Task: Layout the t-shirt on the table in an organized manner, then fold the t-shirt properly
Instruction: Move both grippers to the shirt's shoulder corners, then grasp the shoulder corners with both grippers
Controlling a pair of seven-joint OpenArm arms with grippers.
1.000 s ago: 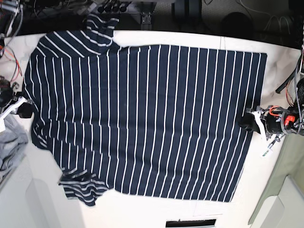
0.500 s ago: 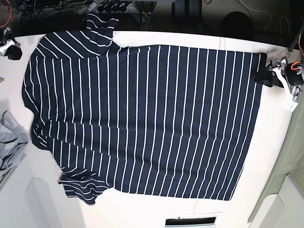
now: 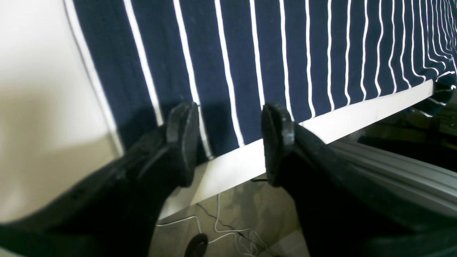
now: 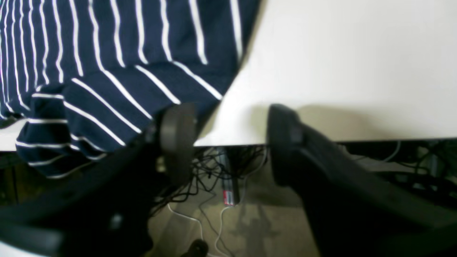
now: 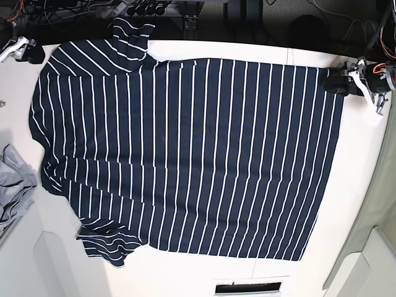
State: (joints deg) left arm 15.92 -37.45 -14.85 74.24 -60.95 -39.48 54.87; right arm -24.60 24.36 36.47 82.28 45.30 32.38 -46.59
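The dark navy t-shirt (image 5: 185, 154) with thin white stripes lies spread flat across the white table (image 5: 362, 185). One sleeve (image 5: 131, 34) hangs over the far edge and the other (image 5: 105, 241) is crumpled near the front. My left gripper (image 5: 335, 82) is at the shirt's far right corner. In the left wrist view it (image 3: 230, 142) stands open over the striped hem (image 3: 267, 53), gripping nothing. My right gripper (image 5: 32, 52) is at the far left corner. It (image 4: 232, 142) is open, with one finger (image 4: 176, 139) beside the shoulder fabric (image 4: 107, 89).
A plain grey cloth (image 5: 12, 185) lies bunched at the table's left edge. Cables and dark equipment (image 5: 148, 9) sit beyond the far edge. A pale green surface (image 5: 377, 210) runs along the right side. A dark slot (image 5: 247, 288) sits at the front edge.
Both grippers left the shirt's side edges and moved to its far corners. Their jaws went from shut or nearly shut to open. The shirt's right hem now lies straight.
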